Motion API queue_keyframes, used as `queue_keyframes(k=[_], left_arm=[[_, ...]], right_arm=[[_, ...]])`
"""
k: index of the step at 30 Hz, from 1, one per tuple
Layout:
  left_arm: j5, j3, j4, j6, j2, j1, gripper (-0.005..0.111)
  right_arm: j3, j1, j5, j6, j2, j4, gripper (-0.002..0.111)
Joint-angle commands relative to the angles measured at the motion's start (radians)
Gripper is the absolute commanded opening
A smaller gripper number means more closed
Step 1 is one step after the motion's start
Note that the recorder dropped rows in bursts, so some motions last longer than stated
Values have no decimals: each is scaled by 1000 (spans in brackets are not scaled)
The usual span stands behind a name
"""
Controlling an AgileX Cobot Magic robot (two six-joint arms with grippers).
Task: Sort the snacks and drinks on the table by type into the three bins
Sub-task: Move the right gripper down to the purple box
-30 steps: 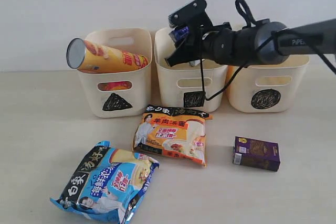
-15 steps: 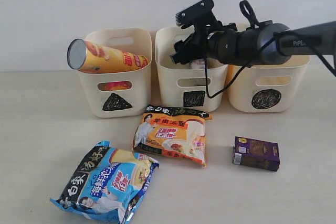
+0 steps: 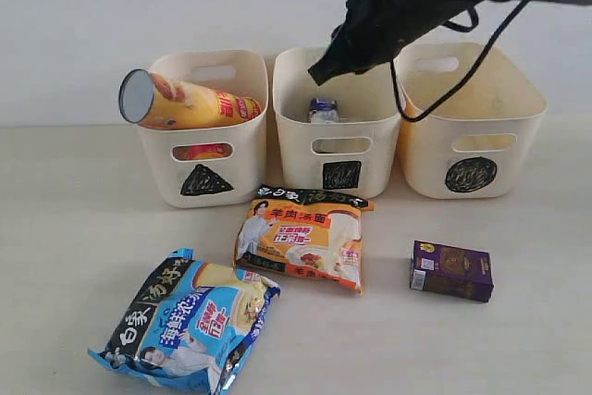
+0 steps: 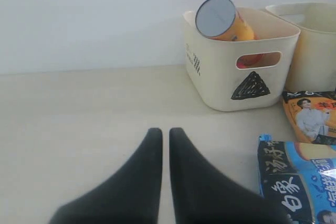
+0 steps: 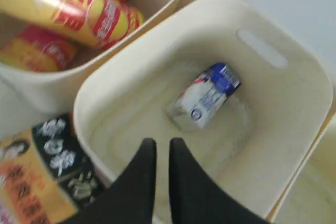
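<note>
The small blue-white carton (image 3: 324, 110) lies on its side in the square-marked middle bin (image 3: 296, 150); the right wrist view shows the carton (image 5: 206, 95) on the bin floor. My right gripper (image 3: 320, 72) hangs above that bin, its fingers close together and empty (image 5: 160, 141). The yellow chip tube (image 3: 185, 102) leans out of the triangle bin (image 3: 157, 168), and a pink tube (image 3: 202, 151) shows through its slot. The orange-white noodle bag (image 3: 301, 240), blue-white noodle bag (image 3: 190, 321) and purple box (image 3: 451, 271) lie on the table (image 3: 74, 228). My left gripper (image 4: 165, 130) is shut well above the table.
The circle-marked bin (image 3: 518, 159) stands at the right with nothing showing in it. A pale wall runs behind the three bins. The right arm's black cable (image 3: 435, 99) hangs over the gap between the middle and right bins.
My right arm has lifted up out of the middle bin and swung higher to the right. The carton now lies uncovered in that bin.
</note>
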Motion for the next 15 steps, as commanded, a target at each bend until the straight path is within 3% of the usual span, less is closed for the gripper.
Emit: queue_keyframes(k=[1, 6, 15], left_arm=[[1, 4, -11, 5, -3, 1, 4], [1, 4, -11, 5, -3, 1, 4], [1, 4, -11, 5, -3, 1, 4]], right_arm=[[-4, -5, 348, -15, -98, -130, 0], [-4, -10, 673, -227, -118, -131, 0], [192, -31, 673, -314, -120, -163, 0]])
